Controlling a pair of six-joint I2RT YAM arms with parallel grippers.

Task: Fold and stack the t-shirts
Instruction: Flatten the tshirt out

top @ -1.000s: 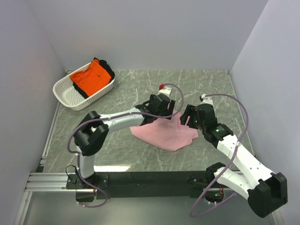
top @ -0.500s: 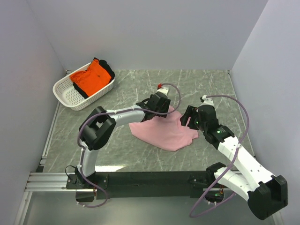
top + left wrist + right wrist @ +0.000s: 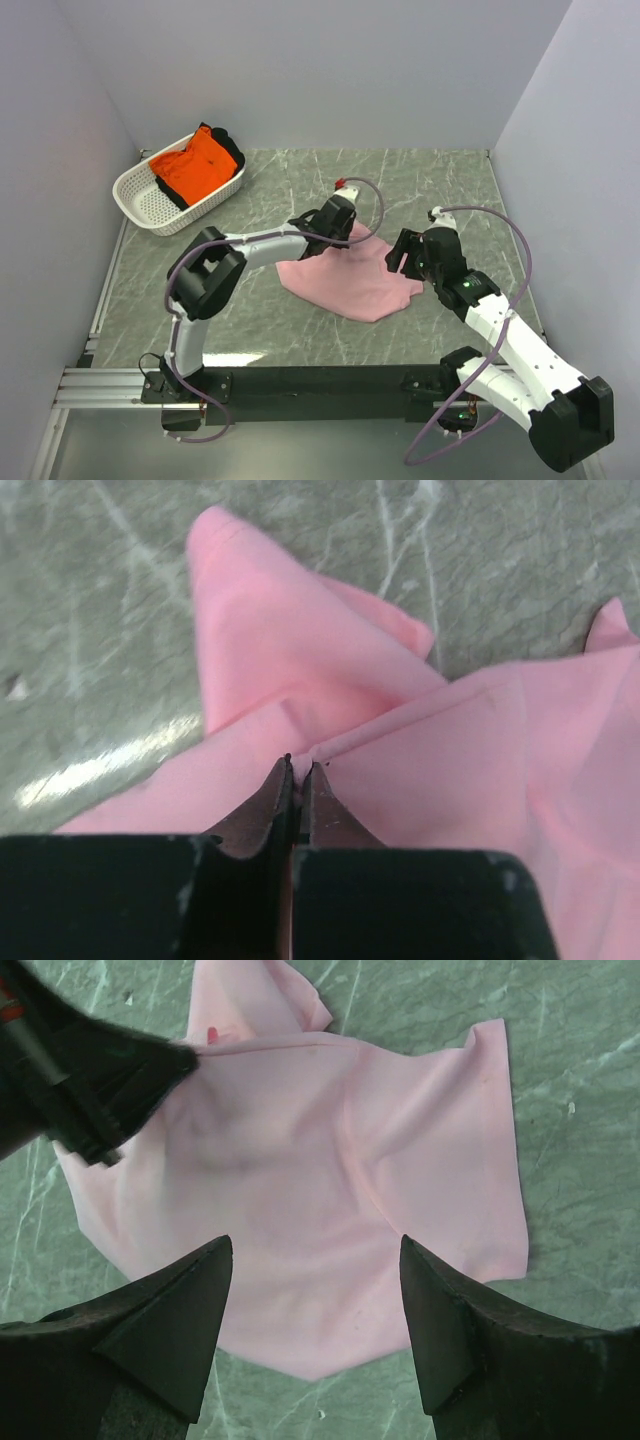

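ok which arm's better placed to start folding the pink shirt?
The left arm, probably. Its jaws are shut on a pinch of the pink t-shirt at its far edge. The right arm hovers over the shirt, jaws open, holding nothing.

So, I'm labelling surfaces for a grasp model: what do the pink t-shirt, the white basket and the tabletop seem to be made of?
The pink t-shirt looks like thin matte knit fabric, probably cotton: it lies in soft folds and creases. The basket is likely white plastic, given its rigid perforated walls. The tabletop has a grey-green marble look with pale veins and a faint sheen; whether it is stone or printed laminate, I cannot tell.
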